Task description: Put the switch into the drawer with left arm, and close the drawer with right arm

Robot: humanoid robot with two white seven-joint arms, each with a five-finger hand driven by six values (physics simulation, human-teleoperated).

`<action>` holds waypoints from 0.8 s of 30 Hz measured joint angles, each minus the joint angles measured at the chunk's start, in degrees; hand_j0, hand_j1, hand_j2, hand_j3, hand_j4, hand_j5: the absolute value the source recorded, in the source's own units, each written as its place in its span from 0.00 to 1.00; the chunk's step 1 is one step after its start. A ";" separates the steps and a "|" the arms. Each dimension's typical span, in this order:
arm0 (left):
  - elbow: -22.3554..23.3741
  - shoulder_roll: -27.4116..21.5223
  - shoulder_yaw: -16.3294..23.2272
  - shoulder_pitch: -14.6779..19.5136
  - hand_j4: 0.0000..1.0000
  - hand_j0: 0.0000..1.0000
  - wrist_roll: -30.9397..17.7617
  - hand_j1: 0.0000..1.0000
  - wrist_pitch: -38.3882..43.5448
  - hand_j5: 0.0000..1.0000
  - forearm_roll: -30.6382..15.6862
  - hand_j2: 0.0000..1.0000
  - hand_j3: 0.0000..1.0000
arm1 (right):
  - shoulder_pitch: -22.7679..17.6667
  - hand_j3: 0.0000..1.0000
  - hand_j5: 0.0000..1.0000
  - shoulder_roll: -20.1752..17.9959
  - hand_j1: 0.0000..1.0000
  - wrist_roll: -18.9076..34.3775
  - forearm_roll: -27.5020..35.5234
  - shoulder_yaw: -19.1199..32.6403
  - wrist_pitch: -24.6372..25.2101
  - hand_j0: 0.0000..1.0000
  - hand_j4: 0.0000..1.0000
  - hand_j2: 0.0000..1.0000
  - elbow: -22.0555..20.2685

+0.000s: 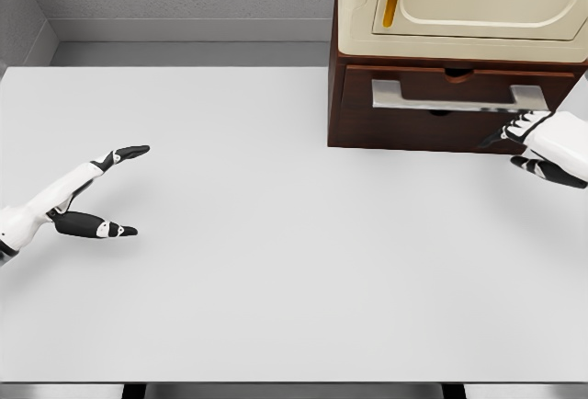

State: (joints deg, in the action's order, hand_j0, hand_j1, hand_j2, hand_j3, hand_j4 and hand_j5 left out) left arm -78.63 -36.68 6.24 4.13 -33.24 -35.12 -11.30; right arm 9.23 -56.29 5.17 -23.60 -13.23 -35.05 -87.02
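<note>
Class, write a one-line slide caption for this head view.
Left hand open over the white table; right hand at the closed dark wooden drawer beneath its metal handle; no switch visible.

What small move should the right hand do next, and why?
Probably a short pull of the right hand away from the drawer front. The drawer looks shut, nearly flush with the dark wooden cabinet, and the fingers rest at the end of its metal handle. The left hand is open and empty, and no switch shows on the table.
</note>
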 measured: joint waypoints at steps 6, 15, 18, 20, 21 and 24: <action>0.00 0.00 0.00 0.00 1.00 1.00 0.00 1.00 0.00 1.00 0.00 1.00 1.00 | -0.09 0.65 0.65 0.08 0.65 -0.10 0.18 -0.04 0.00 0.65 0.65 0.65 0.33; 0.00 0.09 -0.09 -0.26 1.00 1.00 0.00 1.00 0.00 1.00 0.00 1.00 1.00 | 0.00 0.66 0.66 0.14 0.66 -0.12 0.42 0.08 0.01 0.66 0.66 0.66 0.38; -0.01 0.17 -0.14 -0.26 1.00 1.00 0.00 1.00 0.00 1.00 0.00 1.00 1.00 | -0.88 0.65 0.65 -0.20 0.65 -0.18 0.50 0.09 0.00 0.65 0.65 0.65 0.10; -0.01 0.20 -0.30 -0.35 1.00 1.00 0.00 1.00 0.00 1.00 0.01 1.00 1.00 | -1.93 0.65 0.65 -1.01 0.65 -0.22 0.54 0.15 0.00 0.65 0.65 0.65 -1.15; 0.00 0.21 -0.37 -0.35 1.00 1.00 0.00 1.00 0.00 1.00 0.03 1.00 1.00 | -3.86 0.65 0.65 -1.69 0.65 -0.24 0.66 0.29 0.00 0.65 0.65 0.65 -1.75; 0.07 0.27 -0.66 -0.44 1.00 1.00 0.05 1.00 -0.01 1.00 0.09 1.00 1.00 | -6.24 0.65 0.65 -4.06 0.65 -0.32 1.03 0.57 0.00 0.65 0.65 0.65 -3.18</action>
State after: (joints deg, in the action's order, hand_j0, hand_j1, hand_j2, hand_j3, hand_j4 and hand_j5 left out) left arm -78.55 -36.41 5.58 3.69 -33.19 -35.13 -11.21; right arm 2.99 -60.35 4.85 -22.57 -12.66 -35.04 -90.20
